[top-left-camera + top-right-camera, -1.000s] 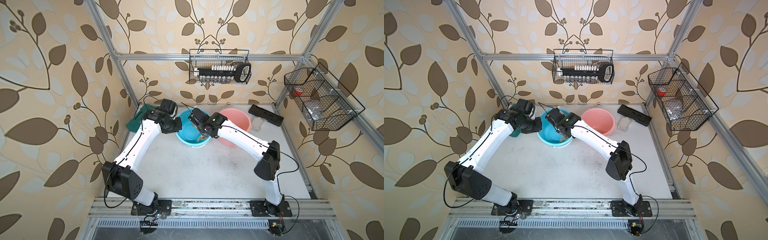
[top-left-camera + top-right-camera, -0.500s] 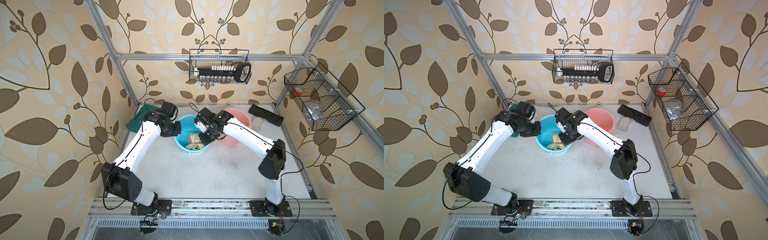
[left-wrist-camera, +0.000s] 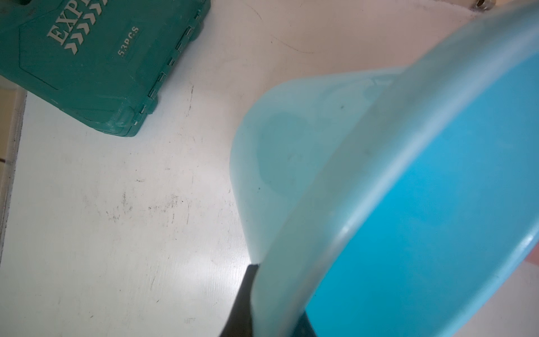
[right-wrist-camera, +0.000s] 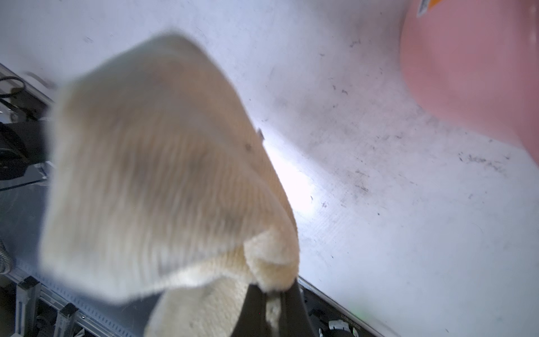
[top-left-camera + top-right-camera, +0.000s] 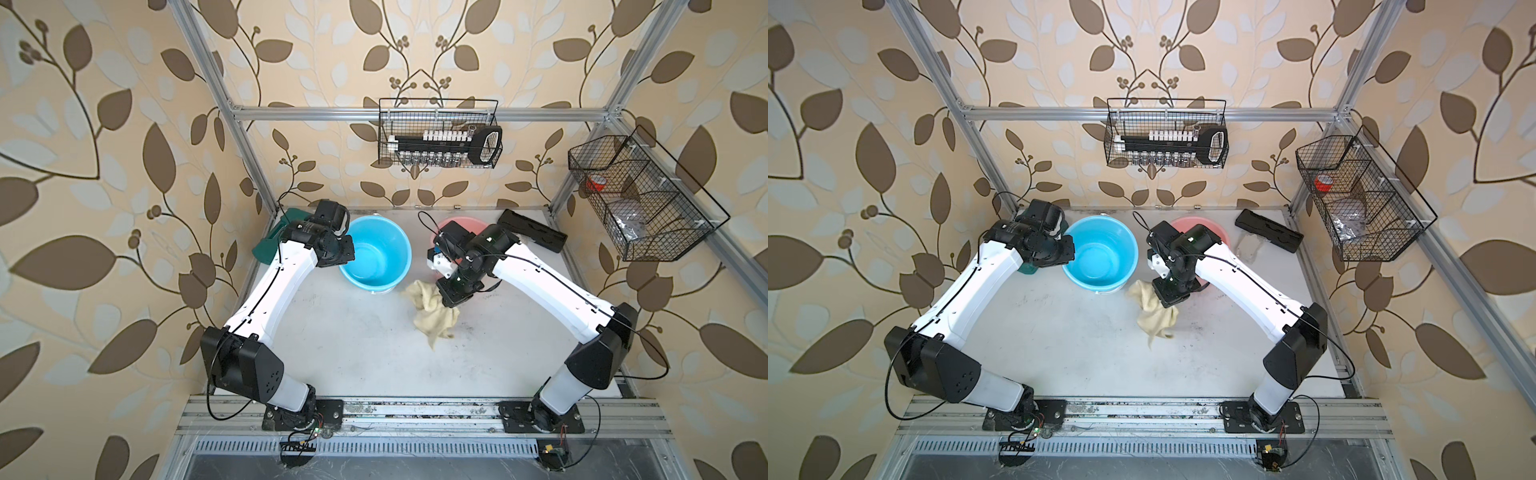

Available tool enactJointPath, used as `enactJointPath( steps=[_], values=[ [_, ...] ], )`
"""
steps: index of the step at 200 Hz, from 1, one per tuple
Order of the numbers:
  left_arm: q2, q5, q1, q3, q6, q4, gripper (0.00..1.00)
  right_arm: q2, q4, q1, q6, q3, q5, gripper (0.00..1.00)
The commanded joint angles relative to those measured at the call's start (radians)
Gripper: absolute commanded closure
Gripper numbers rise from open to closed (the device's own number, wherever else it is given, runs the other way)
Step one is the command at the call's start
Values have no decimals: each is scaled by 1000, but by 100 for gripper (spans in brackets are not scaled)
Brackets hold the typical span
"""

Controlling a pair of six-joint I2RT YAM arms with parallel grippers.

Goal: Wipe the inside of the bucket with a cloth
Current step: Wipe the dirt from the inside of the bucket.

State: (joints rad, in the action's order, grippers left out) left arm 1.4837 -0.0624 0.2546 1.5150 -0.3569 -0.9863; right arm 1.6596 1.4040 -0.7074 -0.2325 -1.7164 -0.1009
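Leaf-patterned walls and a metal frame close in a white table (image 5: 353, 365), seen in both top views. Its middle and front lie open between the two arms, while things crowd the back edge. A green case (image 5: 266, 249) sits at the back left corner and a black case (image 5: 534, 232) at the back right. The bucket (image 5: 388, 243), blue, stands upright near the back, its inner wall and bottom in plain sight. The left gripper (image 5: 343, 255) is at its left rim. A pink bucket (image 5: 1183, 221) stands to its right, partly under the right arm. The right gripper (image 5: 454, 298) hangs over the table in front of the gap between the buckets. The cloth (image 5: 434, 318) dangles from it, outside both buckets: pale yellowish, crumpled, one corner pointing down. Whether that corner touches the table I cannot tell. A back basket (image 5: 386, 120) holds a black tool and white-capped vials. A side basket (image 5: 648, 249) holds a red-and-white item in one compartment and something crumpled and grey in the next.

Left wrist: the fingers (image 3: 240, 303) pinch the bucket's wall, one outside, one inside. Scuffed table and the green case lie beyond.

Right wrist: the fingers (image 4: 291, 315) are closed on a fold of cloth, which billows blurred, with faint brownish stains. The pink bucket is near.
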Motion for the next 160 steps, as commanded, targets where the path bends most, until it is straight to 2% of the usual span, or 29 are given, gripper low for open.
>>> enactJointPath(
  steps=[1, 13, 50, 65, 112, 160],
  values=[
    [-49, -4, 3, 34, -26, 54, 100, -68, 77, -2, -31, -32, 144, 100],
    [-49, 14, 3, 32, -27, 55, 100, -103, 56, -3, -19, -71, 129, 100],
    [-49, 120, 3, 24, -43, 58, 100, -152, -191, -3, -17, -142, -108, 100],
    [-34, 191, 3, 16, -52, 58, 100, -142, -311, -3, -26, -153, -145, 100],
    [-9, 382, 3, -9, -96, 43, 100, 73, -403, -3, -20, -329, -73, 100],
    [-10, 374, 3, -23, -105, -24, 100, 325, -361, -33, 27, -510, 126, 100]
  ],
)
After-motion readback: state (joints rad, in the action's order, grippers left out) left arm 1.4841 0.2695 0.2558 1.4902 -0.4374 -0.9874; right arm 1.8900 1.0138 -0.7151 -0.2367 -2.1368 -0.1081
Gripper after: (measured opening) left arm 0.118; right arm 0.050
